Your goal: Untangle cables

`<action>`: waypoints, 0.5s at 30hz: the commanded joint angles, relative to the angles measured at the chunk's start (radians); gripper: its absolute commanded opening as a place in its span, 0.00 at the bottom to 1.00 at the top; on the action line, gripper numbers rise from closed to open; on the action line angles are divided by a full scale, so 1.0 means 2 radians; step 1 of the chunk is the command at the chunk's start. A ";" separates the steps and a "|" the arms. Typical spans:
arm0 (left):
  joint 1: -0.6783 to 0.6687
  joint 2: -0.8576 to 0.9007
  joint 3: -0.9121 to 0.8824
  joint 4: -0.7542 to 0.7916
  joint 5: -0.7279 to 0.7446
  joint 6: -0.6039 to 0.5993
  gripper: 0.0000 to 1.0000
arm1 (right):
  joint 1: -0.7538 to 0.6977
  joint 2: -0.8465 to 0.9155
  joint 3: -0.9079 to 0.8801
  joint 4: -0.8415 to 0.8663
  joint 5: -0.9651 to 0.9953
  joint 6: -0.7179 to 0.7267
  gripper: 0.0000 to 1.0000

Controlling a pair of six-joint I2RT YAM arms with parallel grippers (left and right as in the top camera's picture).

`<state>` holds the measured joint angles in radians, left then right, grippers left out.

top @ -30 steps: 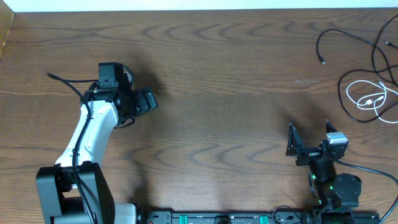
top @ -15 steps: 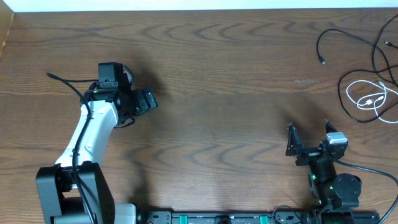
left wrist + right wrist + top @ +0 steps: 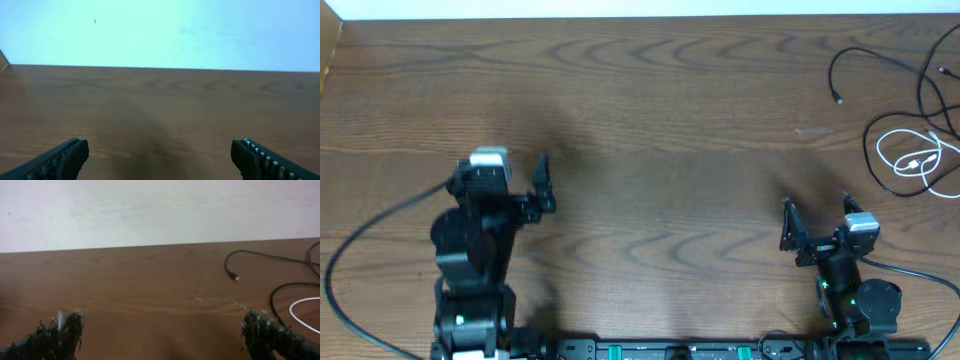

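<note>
Dark wood-grain tabletop (image 3: 670, 120) below a pale wall (image 3: 150, 210). Cables loosely clustered at the 2 o'clock corner of the overhead view: black cables (image 3: 847, 52) in long open curves, partly cut off by the frame edge; white cable (image 3: 917, 162) coiled just below, overlapped by a black loop. Judged light, thin and limp, likely to slide on the smooth wood and to drag neighbours when pulled. Best taken on a free run near a plug end (image 3: 839, 98), clear of the crossings, rather than on the small plug itself. Right gripper (image 3: 162, 330) spread wide and empty near 5 o'clock, the cluster at about 1 o'clock from it, apart from both fingers. Left gripper (image 3: 160, 155) likewise parted, holding nothing, at 8 o'clock, well apart from the cluster, bare wood ahead. No obstacle on the wood between; only the arms' own thicker black wires (image 3: 910, 268) trailing at the bases, best kept out of any grasp.
</note>
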<state>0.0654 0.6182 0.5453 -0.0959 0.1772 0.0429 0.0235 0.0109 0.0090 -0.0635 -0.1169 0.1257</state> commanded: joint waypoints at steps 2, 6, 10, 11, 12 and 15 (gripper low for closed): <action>0.002 -0.115 -0.095 0.017 -0.005 0.016 0.96 | -0.002 -0.002 -0.002 -0.001 -0.003 0.006 0.99; 0.002 -0.206 -0.161 0.017 -0.005 0.016 0.96 | -0.002 -0.002 -0.002 -0.001 -0.003 0.006 0.99; 0.000 -0.271 -0.215 0.017 -0.003 0.016 0.96 | -0.002 -0.002 -0.002 -0.001 -0.003 0.006 0.99; 0.000 -0.281 -0.223 0.017 -0.003 0.016 0.96 | -0.002 -0.002 -0.002 -0.001 -0.003 0.006 0.99; 0.000 -0.294 -0.235 0.017 -0.003 0.016 0.96 | -0.002 -0.002 -0.002 -0.001 -0.003 0.006 0.99; 0.000 -0.308 -0.255 0.015 -0.003 0.016 0.96 | -0.002 -0.002 -0.002 -0.001 -0.003 0.006 0.99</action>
<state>0.0654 0.0315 0.0685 -0.0700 0.1768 0.0605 0.0235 0.0109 0.0086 -0.0635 -0.1165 0.1257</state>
